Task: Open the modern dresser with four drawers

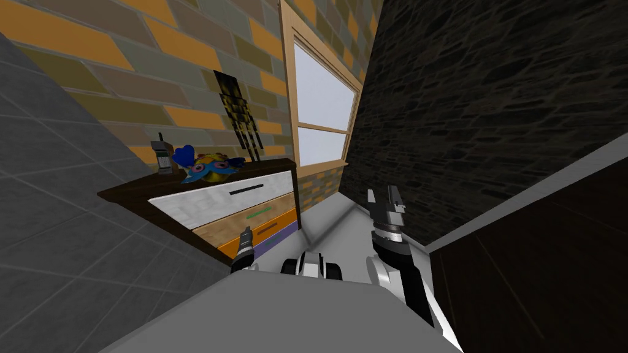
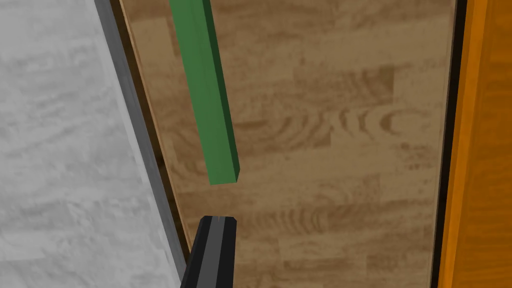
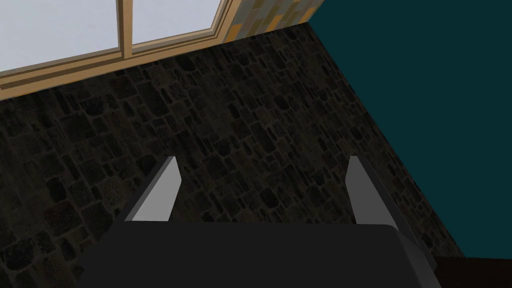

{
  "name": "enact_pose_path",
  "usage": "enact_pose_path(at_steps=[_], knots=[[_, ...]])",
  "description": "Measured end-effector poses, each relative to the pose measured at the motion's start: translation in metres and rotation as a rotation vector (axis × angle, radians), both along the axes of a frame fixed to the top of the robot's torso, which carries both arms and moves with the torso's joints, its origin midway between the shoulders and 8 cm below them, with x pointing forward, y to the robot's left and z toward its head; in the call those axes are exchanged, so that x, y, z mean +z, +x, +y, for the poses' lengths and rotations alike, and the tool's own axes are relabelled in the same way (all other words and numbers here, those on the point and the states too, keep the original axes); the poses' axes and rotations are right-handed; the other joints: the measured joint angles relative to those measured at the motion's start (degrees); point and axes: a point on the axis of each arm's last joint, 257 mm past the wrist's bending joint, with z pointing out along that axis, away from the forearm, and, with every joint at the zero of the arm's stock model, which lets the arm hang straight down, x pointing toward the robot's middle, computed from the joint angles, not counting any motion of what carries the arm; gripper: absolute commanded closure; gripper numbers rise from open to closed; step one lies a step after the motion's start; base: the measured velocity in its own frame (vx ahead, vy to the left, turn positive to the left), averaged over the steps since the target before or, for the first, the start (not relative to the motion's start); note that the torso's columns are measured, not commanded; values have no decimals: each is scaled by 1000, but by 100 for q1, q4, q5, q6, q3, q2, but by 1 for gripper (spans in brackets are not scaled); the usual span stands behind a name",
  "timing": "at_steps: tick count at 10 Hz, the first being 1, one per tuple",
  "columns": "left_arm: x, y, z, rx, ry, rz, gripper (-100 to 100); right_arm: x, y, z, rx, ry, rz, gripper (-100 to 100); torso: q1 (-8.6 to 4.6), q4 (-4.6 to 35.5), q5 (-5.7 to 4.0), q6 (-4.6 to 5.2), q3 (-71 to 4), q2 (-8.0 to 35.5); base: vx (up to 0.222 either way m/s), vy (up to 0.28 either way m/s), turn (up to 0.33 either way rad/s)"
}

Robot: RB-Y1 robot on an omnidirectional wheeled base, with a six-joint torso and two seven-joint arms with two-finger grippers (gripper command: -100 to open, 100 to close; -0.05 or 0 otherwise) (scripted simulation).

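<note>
Dresser (image 1: 132,195) stands to my front left against the brick wall, its long side running along that wall and its front facing me. Its right end is just beside the window frame, and a grey wall stands past its left end. It has four drawers stacked down the front: a white drawer (image 1: 208,202) at the top, then a wood drawer (image 1: 239,223), an orange drawer (image 1: 287,224) and a purple drawer (image 1: 283,238). Two things sit on the dresser top near its back edge, a phone (image 1: 163,158) and a colourful toy (image 1: 208,167), close together.

My right gripper (image 1: 384,201) is raised well right of the dresser, before the dark stone wall, fingers wide apart and gripping nothing.

My left gripper (image 2: 214,222) is at the wood drawer's front, fingers pressed together with nothing between them. Their tip is just short of one end of the green handle (image 2: 207,95), not touching it. That one bar lies lengthwise along the drawer.
</note>
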Motion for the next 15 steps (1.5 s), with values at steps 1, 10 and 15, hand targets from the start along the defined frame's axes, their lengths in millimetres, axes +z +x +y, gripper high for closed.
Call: enact_pose_path(at_steps=[1, 10, 15], knots=[[3, -8, 10, 27, 3, -1, 100, 0, 0, 0, 0, 0, 0, 0, 7, -1, 0, -6, -3, -6, -44, -16, -31], [43, -4, 70, 14, 138, 10, -100, 0, 0, 0, 0, 0, 0, 0, 8, -4, 1, -3, -9, -15, 20, 14, 5], [26, 2, 55, 33, 61, 3, -100, 0, 0, 0, 0, 0, 0, 0, -13, 5, -5, -2, 10, 15, 64, 44, 5]])
